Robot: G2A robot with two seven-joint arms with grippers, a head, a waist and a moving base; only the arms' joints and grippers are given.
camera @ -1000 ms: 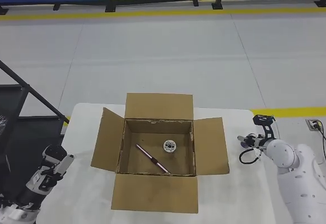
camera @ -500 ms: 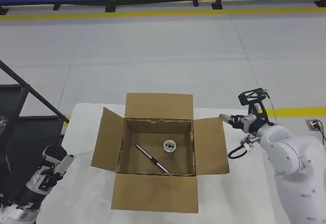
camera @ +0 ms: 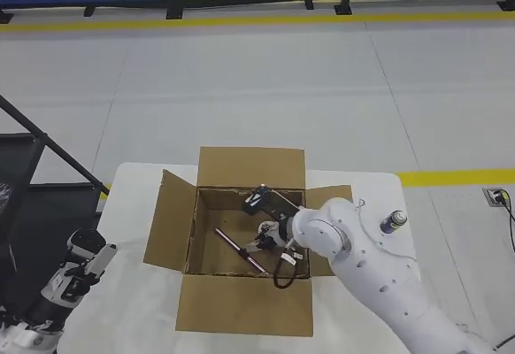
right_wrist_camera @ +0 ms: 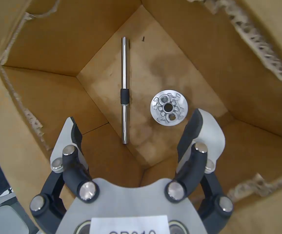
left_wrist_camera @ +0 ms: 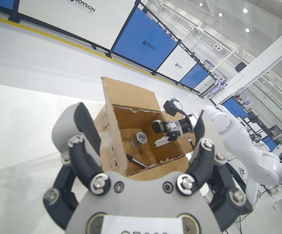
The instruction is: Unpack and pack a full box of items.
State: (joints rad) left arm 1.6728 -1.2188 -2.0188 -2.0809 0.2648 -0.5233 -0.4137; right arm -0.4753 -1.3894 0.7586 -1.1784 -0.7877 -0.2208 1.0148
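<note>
Right gripper (right_wrist_camera: 133, 119) hangs inside the box (camera: 250, 168) — spread, empty — above a rod (right_wrist_camera: 124, 91) and a disc (right_wrist_camera: 169, 107) lying apart; left gripper (left_wrist_camera: 141, 115), also spread, sits outside.

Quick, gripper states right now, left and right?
Left gripper: open, holding nothing.
Right gripper: open, holding nothing, inside the cardboard box.

White table (camera: 132, 208) under open box (camera: 244, 306), small can (camera: 392, 221)

Unidentifiable dark speck (right_wrist_camera: 143, 39) near rod (right_wrist_camera: 124, 91)
</note>
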